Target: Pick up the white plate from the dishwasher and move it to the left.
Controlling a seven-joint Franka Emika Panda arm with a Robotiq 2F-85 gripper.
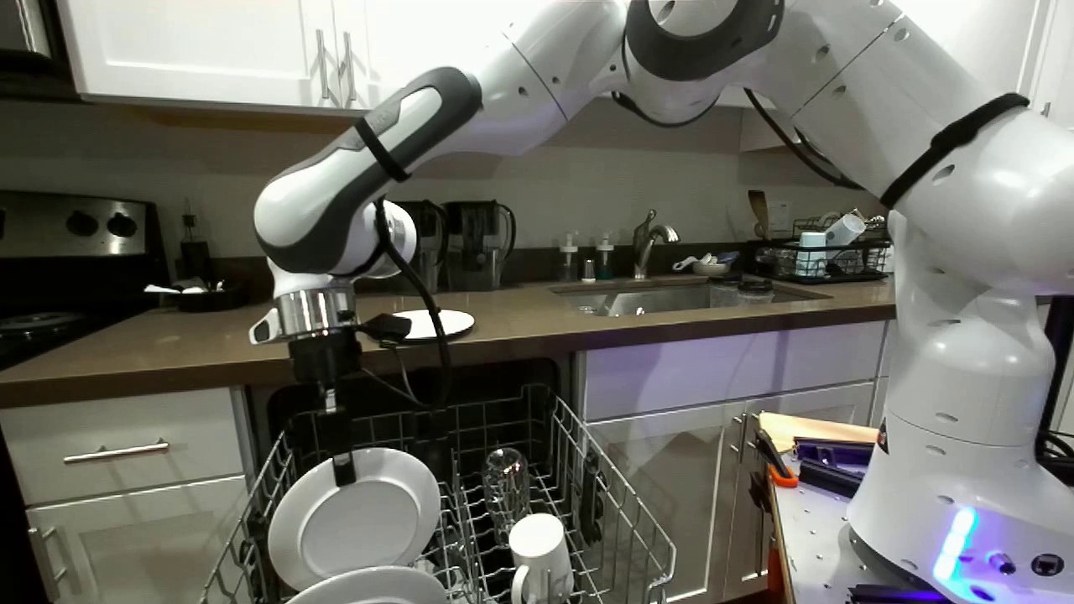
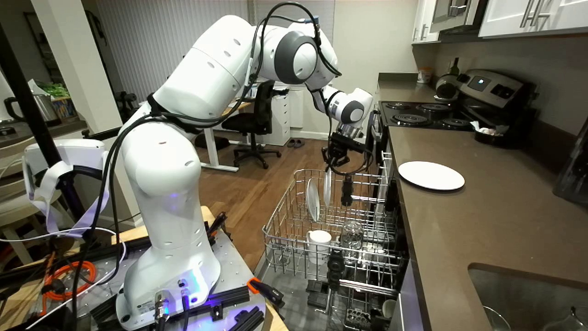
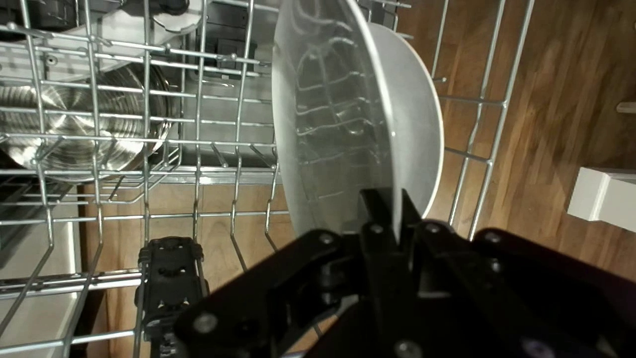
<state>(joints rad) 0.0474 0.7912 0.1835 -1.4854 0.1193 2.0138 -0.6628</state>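
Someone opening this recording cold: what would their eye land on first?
Most likely the big white robot arm, which arches across both exterior views and bends down over the wire dishwasher rack. Next, the glossy white plate on edge at that rack, its rim clamped between the jaws, as the wrist view shows close up. Then the glowing strip on the arm's base, low at the right of an exterior view.

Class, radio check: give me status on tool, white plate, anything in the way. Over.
Tool shut on rim of white plate. Near upright at dishwasher rack, clear of tines or not unclear. Second plate close beside it, possible snag.
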